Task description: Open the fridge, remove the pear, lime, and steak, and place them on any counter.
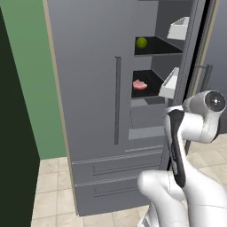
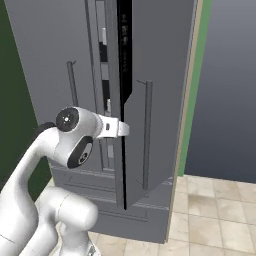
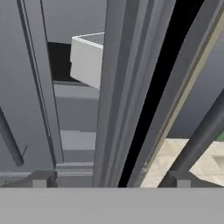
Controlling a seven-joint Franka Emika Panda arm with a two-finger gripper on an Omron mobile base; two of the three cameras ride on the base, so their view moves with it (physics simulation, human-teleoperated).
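The grey fridge [image 1: 88,88] has its left door shut and its right door [image 2: 160,75] swung partly open. Through the gap, the yellow-green lime [image 1: 141,42] rests on an upper shelf. The pink steak [image 1: 139,85] lies on the shelf below it. The pear and the counter are out of view. My gripper [image 3: 109,179] is open, with the open door's edge [image 3: 127,87] between its fingertips and nothing held. My hand [image 2: 114,127] reaches in at that edge at mid height. The door's long bar handle [image 2: 147,135] runs just to the right of it.
White door bins [image 1: 179,29] [image 1: 170,84] hang inside the open door. Two lower drawers [image 1: 115,177] sit under the doors. A green wall [image 1: 26,66] stands left of the fridge, a grey wall [image 2: 230,85] right of it, and beige tiled floor [image 2: 210,215] lies below.
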